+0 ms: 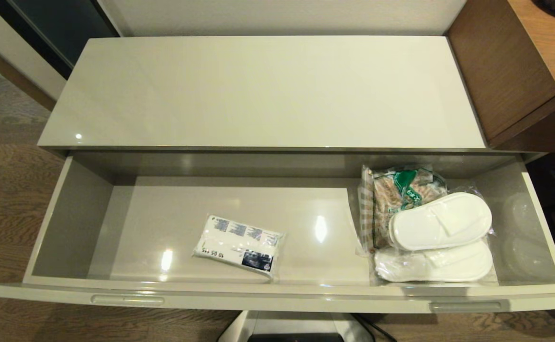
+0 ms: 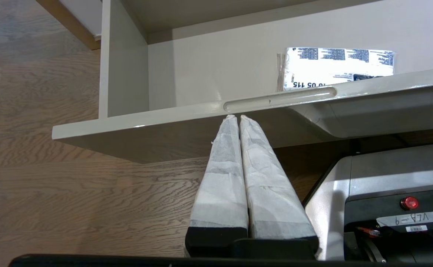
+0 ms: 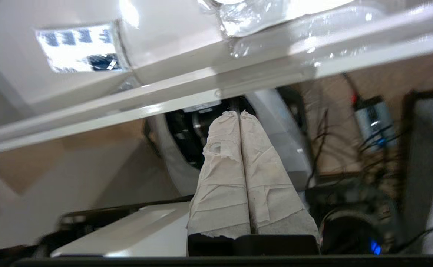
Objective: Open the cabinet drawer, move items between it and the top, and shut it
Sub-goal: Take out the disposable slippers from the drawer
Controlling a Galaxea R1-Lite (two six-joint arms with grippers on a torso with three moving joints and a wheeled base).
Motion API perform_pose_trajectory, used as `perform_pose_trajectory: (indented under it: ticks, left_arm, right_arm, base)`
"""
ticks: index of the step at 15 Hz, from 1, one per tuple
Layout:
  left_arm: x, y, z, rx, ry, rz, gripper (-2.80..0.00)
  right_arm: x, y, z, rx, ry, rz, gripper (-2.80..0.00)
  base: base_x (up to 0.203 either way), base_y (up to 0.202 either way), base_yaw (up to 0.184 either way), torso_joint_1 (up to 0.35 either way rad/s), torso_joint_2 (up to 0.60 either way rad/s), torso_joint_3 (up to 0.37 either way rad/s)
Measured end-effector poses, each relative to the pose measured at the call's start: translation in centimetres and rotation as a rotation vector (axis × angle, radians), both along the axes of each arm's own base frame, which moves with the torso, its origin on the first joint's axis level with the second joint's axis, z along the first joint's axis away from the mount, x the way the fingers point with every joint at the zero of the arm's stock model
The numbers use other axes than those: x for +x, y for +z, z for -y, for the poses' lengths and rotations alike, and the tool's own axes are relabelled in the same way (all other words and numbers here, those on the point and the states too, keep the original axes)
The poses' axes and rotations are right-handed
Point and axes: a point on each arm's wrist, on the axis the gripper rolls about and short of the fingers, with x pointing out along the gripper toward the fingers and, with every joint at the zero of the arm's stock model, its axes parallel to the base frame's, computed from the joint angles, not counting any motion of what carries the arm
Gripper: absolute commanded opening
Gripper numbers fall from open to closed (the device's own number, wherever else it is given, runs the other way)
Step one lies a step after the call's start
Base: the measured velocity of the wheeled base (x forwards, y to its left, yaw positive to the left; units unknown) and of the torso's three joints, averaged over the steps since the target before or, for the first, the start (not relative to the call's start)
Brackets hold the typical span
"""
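the cabinet drawer (image 1: 277, 297) stands pulled open across the lower half of the head view, below the bare glossy top (image 1: 263, 92). left of centre on its floor lies the tissue pack (image 1: 239, 244). at right, two wrapped white slippers (image 1: 441, 237) overlap a checked snack bag (image 1: 401, 192). the left gripper (image 2: 237, 118), fingers pressed together, empty, sits below the drawer's front rim. the right gripper (image 3: 237, 114), likewise closed on nothing, is under that rim.

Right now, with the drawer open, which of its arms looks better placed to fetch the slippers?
Probably the right: the slippers lie at the drawer's right end. Both the right gripper and left gripper hang shut below its front rim.
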Motion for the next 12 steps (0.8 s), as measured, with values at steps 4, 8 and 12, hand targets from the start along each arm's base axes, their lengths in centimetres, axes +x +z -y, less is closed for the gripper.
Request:
perform_pose_trajectory:
  ticks: [4, 8, 12]
  left_arm:
    - [0.0, 0.0, 0.0, -0.001, 0.0, 0.0, -2.8]
    - [0.0, 0.0, 0.0, -0.001, 0.0, 0.0, -2.8]
    - [0.0, 0.0, 0.0, 0.0, -0.001, 0.0, -2.8]
  right_arm:
    - [-4.4, 1.6, 2.3, 0.043, -0.058, 0.004, -2.8]
    - [-9.7, 2.5, 4.6, 0.127, 0.001, -0.007, -2.8]
    - [-12.7, 3.3, 4.8, 0.248, 0.091, 0.059, -2.8]
  base:
    - [0.0, 0.0, 0.0, 0.0, 0.0, 0.0]
    - [0.0, 0.0, 0.0, 0.0, 0.0, 0.0]
    - [0.0, 0.0, 0.0, 0.0, 0.0, 0.0]
